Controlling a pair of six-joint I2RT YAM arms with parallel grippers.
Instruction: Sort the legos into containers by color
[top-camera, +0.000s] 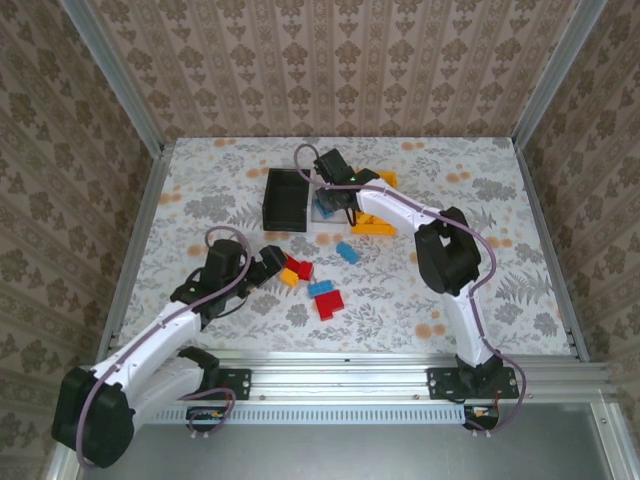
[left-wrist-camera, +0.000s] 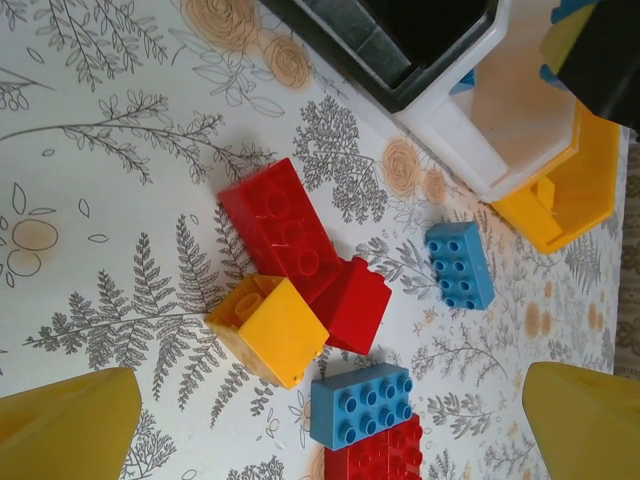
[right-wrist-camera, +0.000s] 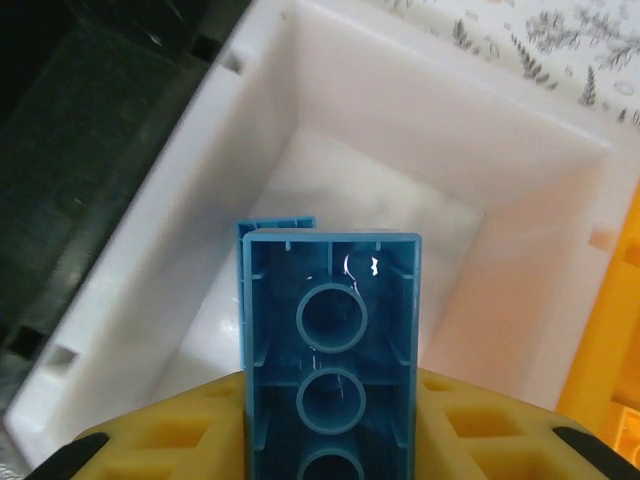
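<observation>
**RIGHT GRIPPER CLAMPED ON BLUE BRICK OVER WHITE BIN; LEFT GRIPPER RELEASED ABOVE LOOSE BRICKS**

**Overhead view: layout.** Three bins are set side by side toward the far middle of the patterned tabletop (top-camera: 200, 190). The black bin (top-camera: 285, 198) is on the left, the white bin (right-wrist-camera: 430, 120) in the middle and the yellow-orange bin (top-camera: 375, 226) on the right. The right gripper (top-camera: 333, 188) is positioned over the white bin. The left gripper (top-camera: 272, 262) is positioned at the left edge of the loose bricks, nearer the arm bases.

**Right wrist view: grip.** The held blue brick (right-wrist-camera: 330, 350) is clamped between the two yellow fingers (right-wrist-camera: 170, 435). Its hollow underside is turned toward the camera, above the open interior of the white bin. A second blue edge is seen just behind its upper left corner. Whether this edge belongs to another brick cannot be told.

**Left wrist view: loose bricks.** The left gripper's fingers (left-wrist-camera: 65, 425) are spread wide apart, released, at the lower corners of the frame. On the tabletop between them, the following are resolved:

- A long red brick (left-wrist-camera: 280, 235) is touched by a square red brick (left-wrist-camera: 355, 305).
- A yellow brick (left-wrist-camera: 268, 328) is tilted against both red bricks.
- A lone blue brick (left-wrist-camera: 460, 265) lies studs up, apart from the cluster, toward the bins.
- A lower blue brick (left-wrist-camera: 362, 403) lies studs up, touching a lower red brick (left-wrist-camera: 375, 460) at the frame edge.
</observation>
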